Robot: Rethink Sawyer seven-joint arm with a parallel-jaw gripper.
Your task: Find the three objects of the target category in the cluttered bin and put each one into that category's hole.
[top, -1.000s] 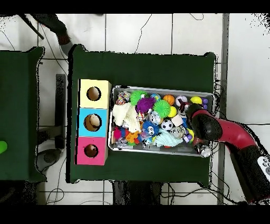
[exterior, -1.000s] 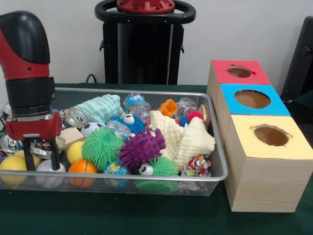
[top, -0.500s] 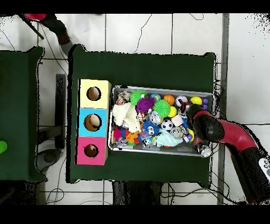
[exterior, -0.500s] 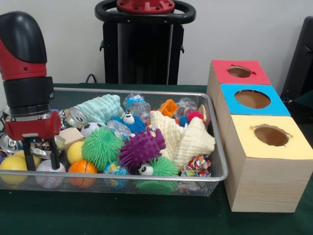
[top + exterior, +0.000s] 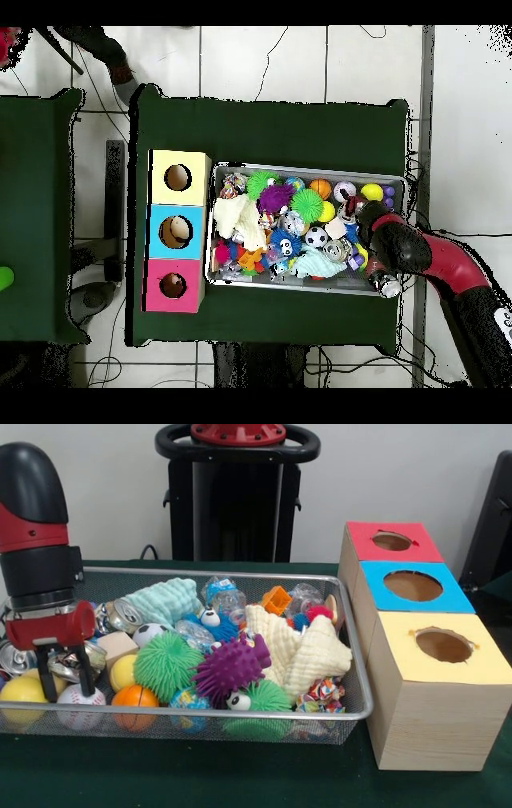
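Note:
The silver wire-mesh bin [image 5: 240,574] is full of toys, balls, cloths and cans; it also shows in the overhead view [image 5: 300,168]. My gripper [image 5: 64,682] hangs at the bin's left end in the front view, its fingers either side of a crushed silver can [image 5: 74,662], open just above a baseball [image 5: 80,700]. In the overhead view the arm [image 5: 400,248] covers the gripper at the bin's right end. Three wooden boxes with holes stand beside the bin: red top [image 5: 364,536], blue top [image 5: 376,596], yellow top [image 5: 400,656].
Near the gripper lie a yellow ball [image 5: 20,692], an orange ball [image 5: 134,698], another can [image 5: 124,616] and a wooden block [image 5: 118,646]. A green spiky ball [image 5: 166,664], a purple spiky toy [image 5: 232,668] and cream cloths [image 5: 300,648] fill the middle.
The gripper has shifted a little toward the bin's end. The other objects have not moved.

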